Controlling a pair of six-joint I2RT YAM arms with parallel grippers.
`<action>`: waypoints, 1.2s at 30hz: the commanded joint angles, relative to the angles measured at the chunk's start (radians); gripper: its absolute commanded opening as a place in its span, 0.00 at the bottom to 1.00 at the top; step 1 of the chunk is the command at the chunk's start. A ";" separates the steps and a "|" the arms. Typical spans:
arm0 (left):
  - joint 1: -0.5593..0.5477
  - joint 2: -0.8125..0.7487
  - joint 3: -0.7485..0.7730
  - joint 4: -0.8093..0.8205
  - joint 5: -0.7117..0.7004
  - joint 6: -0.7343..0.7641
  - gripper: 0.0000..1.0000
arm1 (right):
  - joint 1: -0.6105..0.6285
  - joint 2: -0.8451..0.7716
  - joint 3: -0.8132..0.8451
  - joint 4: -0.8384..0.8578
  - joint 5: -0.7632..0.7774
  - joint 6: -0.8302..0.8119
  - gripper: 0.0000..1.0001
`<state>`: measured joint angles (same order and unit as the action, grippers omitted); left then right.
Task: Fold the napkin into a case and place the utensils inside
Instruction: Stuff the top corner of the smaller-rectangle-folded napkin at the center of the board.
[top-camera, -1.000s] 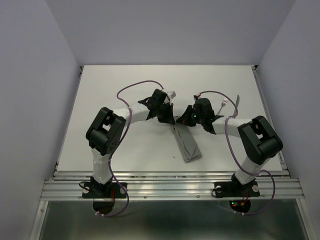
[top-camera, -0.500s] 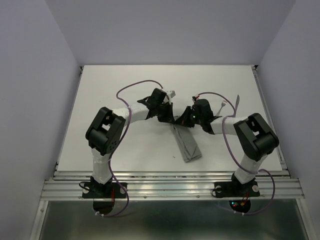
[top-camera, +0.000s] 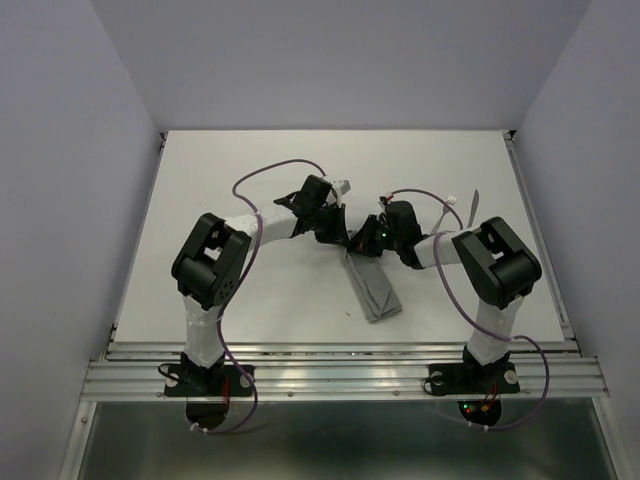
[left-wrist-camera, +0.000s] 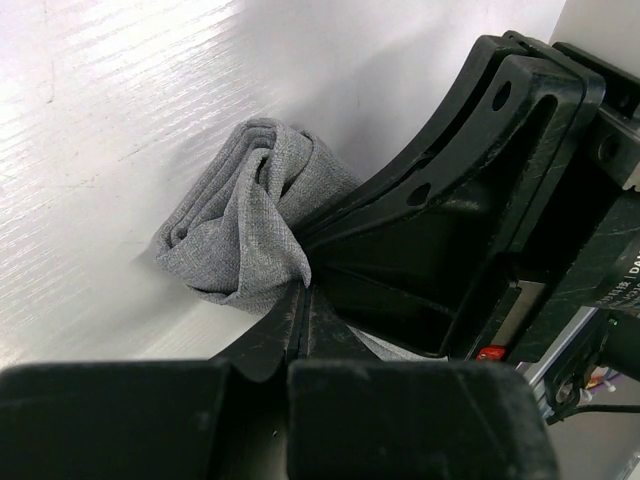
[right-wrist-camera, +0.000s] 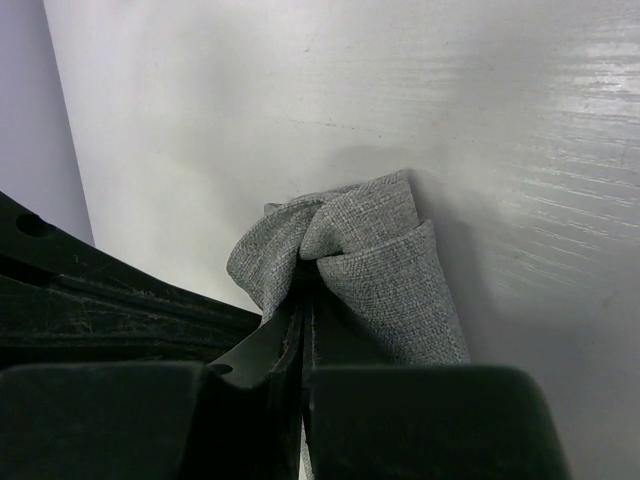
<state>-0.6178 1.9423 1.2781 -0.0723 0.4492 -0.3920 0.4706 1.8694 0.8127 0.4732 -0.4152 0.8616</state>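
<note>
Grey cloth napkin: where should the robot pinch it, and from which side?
Pinch the folded grey cloth napkin at its far end, coming in low from either side. The strip lies flat and thin on the white table, but there its layers bunch up, giving something to clamp. The left tool and right tool are shut there, one from each side.

The napkin (left-wrist-camera: 250, 215) between the black fingers (left-wrist-camera: 265, 345) is a finely flecked mid-grey weave, and the surface (left-wrist-camera: 100, 110) beyond them is plain white.
</note>
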 joint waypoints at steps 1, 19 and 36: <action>-0.003 -0.005 0.047 0.039 0.060 -0.010 0.00 | 0.000 0.031 0.049 0.021 0.000 0.016 0.01; 0.013 -0.003 0.035 0.035 0.052 -0.001 0.00 | 0.000 -0.171 0.014 -0.119 0.075 -0.084 0.01; 0.015 0.017 0.044 0.035 0.066 0.002 0.00 | 0.000 -0.214 -0.070 -0.124 0.052 -0.076 0.01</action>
<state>-0.6029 1.9587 1.2835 -0.0460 0.4969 -0.4011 0.4690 1.6741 0.7525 0.3130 -0.3279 0.7853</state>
